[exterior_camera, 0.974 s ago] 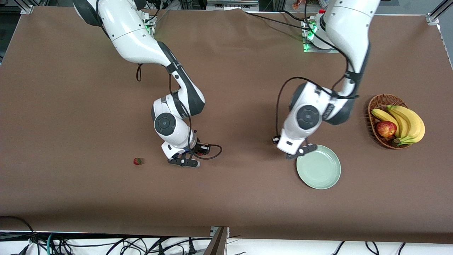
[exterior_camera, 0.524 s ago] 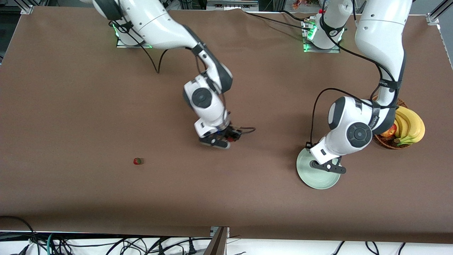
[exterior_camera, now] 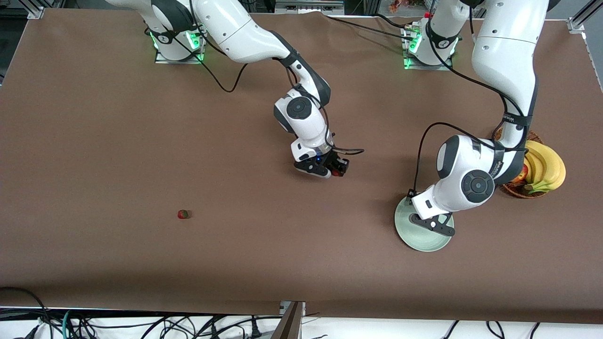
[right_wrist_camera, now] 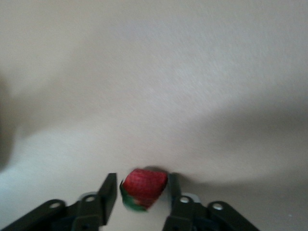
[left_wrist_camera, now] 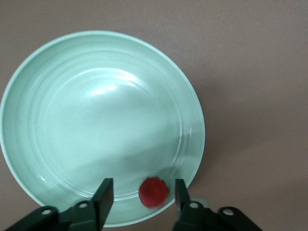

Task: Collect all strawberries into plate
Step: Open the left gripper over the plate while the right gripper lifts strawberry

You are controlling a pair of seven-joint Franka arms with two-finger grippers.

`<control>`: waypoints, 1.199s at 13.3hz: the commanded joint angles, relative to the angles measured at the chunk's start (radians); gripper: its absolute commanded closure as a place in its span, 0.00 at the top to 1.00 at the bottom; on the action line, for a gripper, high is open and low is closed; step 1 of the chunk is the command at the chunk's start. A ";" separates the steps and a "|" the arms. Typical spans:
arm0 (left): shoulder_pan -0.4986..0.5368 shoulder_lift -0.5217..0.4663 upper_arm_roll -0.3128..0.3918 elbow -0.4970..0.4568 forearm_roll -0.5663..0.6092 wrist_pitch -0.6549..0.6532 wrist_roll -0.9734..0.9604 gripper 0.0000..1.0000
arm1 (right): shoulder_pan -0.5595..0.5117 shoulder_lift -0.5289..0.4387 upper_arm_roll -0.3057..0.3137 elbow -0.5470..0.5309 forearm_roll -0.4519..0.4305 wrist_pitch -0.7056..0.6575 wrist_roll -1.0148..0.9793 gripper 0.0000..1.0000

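Observation:
The pale mint-green plate [exterior_camera: 414,241] lies toward the left arm's end of the table. My left gripper [exterior_camera: 433,225] hangs over it, open. In the left wrist view one strawberry [left_wrist_camera: 153,192] lies in the plate [left_wrist_camera: 96,106] near its rim, between the spread fingers [left_wrist_camera: 103,195] and touching neither. My right gripper [exterior_camera: 331,171] is up over the middle of the table, open around a second strawberry [exterior_camera: 336,173]; the right wrist view shows this strawberry [right_wrist_camera: 143,187] with its green cap. A third strawberry [exterior_camera: 183,214] lies on the table toward the right arm's end.
A brown wicker basket [exterior_camera: 509,189] with bananas [exterior_camera: 546,167] and a red apple [exterior_camera: 520,175] stands beside the plate at the left arm's end, partly hidden by the left arm. The brown table cover [exterior_camera: 118,141] lies flat.
My right gripper has lifted from beside the loose strawberry and carried its strawberry toward the plate. My left gripper moved from the plate's edge to over the plate, then barely shifted.

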 commanded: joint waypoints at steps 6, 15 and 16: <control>-0.019 -0.036 -0.033 0.055 -0.141 -0.122 -0.272 1.00 | -0.134 -0.191 -0.033 0.009 -0.040 -0.431 -0.237 1.00; -0.226 0.020 -0.093 0.034 -0.132 0.023 -1.074 1.00 | -0.284 -0.244 -0.390 -0.232 0.006 -0.491 -1.279 1.00; -0.264 0.037 -0.086 0.017 -0.126 0.076 -1.126 1.00 | -0.300 -0.241 -0.380 -0.265 0.030 -0.448 -1.302 1.00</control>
